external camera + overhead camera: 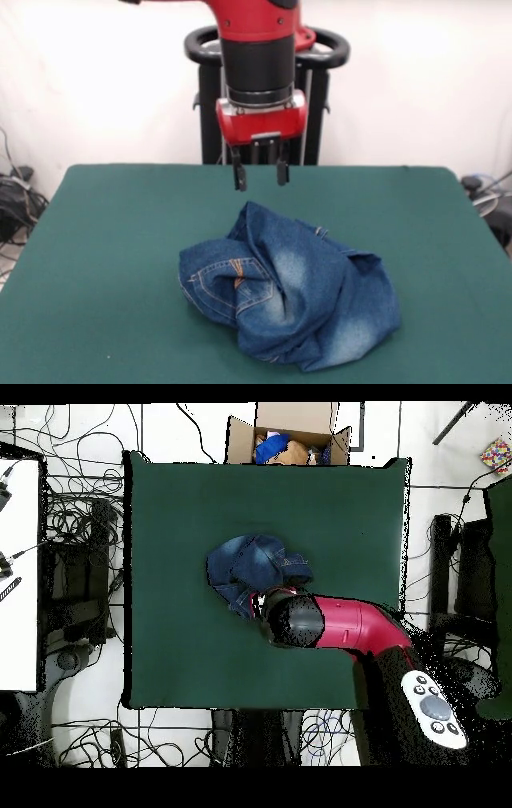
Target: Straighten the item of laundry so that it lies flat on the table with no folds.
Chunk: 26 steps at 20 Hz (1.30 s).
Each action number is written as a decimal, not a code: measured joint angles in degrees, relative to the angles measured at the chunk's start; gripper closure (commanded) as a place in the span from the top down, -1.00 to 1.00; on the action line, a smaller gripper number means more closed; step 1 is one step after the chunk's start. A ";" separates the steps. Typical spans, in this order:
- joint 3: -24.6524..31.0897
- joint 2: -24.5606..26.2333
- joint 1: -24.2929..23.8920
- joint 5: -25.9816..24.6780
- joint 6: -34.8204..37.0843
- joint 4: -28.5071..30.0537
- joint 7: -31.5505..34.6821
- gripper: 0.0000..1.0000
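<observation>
The medium-blue denim jeans with faded whitish patches and tan stitching (288, 292) lie bunched in a rumpled heap near the middle of the large dark green cloth-covered surface (104, 264), with a stitched back pocket showing at the heap's 9 o'clock side in the front view. The red and black arm's hand (260, 174) hangs above the heap's 12 o'clock edge, empty, its two short black fingers (238, 178) standing moderately apart and clear of the cloth. Denim is probably heavy, soft and not slippery, so pinching one thick outer fold or hem at the rim and dragging outward seems best.
</observation>
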 measured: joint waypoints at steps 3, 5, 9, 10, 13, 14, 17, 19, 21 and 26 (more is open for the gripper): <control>-0.30 0.98 1.09 0.00 -0.35 -0.40 0.00 1.00; -0.52 1.71 1.66 0.01 -0.57 -0.82 0.00 1.00; -1.50 3.87 2.84 0.01 -1.68 -1.91 0.00 1.00; -1.67 4.23 2.92 0.01 -1.92 -2.04 0.00 1.00; -2.31 6.09 3.06 0.01 -2.78 -2.87 0.00 1.00; -2.73 7.08 3.05 0.02 -2.87 -3.55 0.00 1.00; -3.19 8.16 3.02 0.02 -2.87 -4.33 0.00 1.00; -3.36 8.76 2.95 0.02 -2.87 -4.79 0.00 1.00; -3.36 9.49 2.75 0.02 -2.87 -5.29 0.00 1.00; -3.36 10.13 2.43 0.02 -2.87 -5.67 0.00 1.00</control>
